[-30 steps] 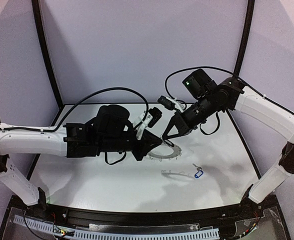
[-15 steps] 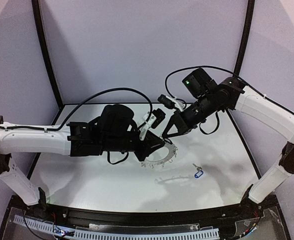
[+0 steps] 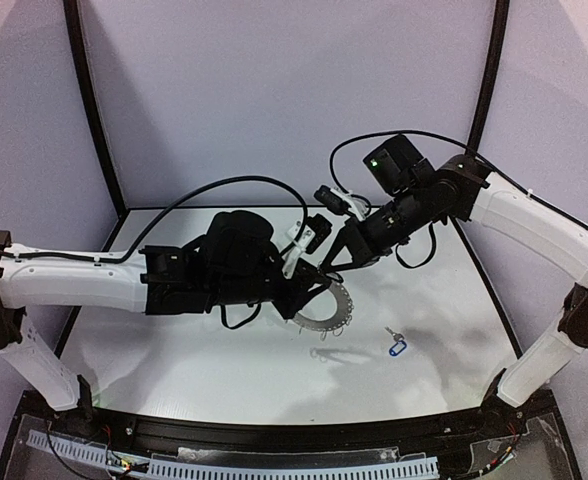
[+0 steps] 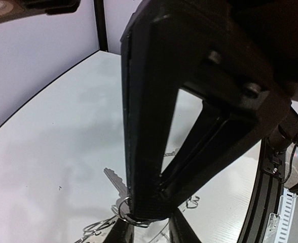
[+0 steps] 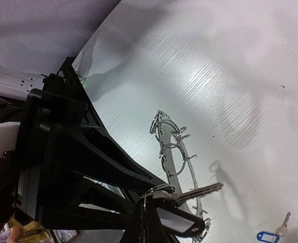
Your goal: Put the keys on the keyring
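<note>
The keyring [image 3: 332,306] hangs tilted above the table, its shadow below it; in the right wrist view the keyring [image 5: 170,147] shows edge-on with wire loops. My left gripper [image 3: 309,288] meets its near-left rim; the fingertips are hidden behind the right gripper [image 4: 146,202], so their grip is unclear. My right gripper [image 3: 327,264] is shut on the plain silver key [image 5: 197,192], blade pointing right, at the ring's edge; the same key [image 4: 114,181] shows silver with a small split ring. The blue-tagged key [image 3: 396,346] lies on the table to the right, also blue-tagged key [image 5: 268,236].
Both arms meet over the middle of the white table [image 3: 174,350]. A black frame rail [image 3: 479,280] runs along the table's right edge. Cables loop above both wrists.
The left gripper and the keyring have shifted slightly right and the ring stands more tilted. The right gripper has shifted very slightly up and left. The blue-tagged key has not moved.
</note>
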You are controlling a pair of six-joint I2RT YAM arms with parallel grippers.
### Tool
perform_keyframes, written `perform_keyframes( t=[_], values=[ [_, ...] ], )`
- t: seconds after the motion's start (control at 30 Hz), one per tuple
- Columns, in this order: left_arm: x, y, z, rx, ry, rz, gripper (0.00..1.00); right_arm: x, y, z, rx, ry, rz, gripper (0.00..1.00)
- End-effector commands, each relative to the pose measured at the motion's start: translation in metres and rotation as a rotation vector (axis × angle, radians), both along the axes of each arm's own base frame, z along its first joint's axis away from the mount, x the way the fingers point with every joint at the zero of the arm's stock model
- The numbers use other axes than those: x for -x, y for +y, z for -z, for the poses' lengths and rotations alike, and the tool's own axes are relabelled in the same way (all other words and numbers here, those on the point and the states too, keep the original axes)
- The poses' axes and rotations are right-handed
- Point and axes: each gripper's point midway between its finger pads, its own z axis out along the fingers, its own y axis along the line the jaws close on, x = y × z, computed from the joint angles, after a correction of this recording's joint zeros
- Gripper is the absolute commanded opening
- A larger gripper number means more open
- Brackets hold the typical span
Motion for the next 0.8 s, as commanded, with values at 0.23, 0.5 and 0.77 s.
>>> perform_keyframes(
  t=[0.23,0.5,0.77],
  values=[
    [-0.022,0.002,-0.018,0.048,-0.082,-0.105,0.29,0.013,0.010,-0.026,-0.111,-0.013,-0.032,0.00],
    [-0.026,0.005,-0.022,0.047,-0.136,-0.140,0.15,0.015,0.008,-0.026,-0.114,-0.012,-0.024,0.00],
    [-0.013,0.011,-0.010,0.013,-0.115,-0.087,0.18,0.015,0.003,-0.029,-0.105,-0.028,-0.015,0.00]
  ],
)
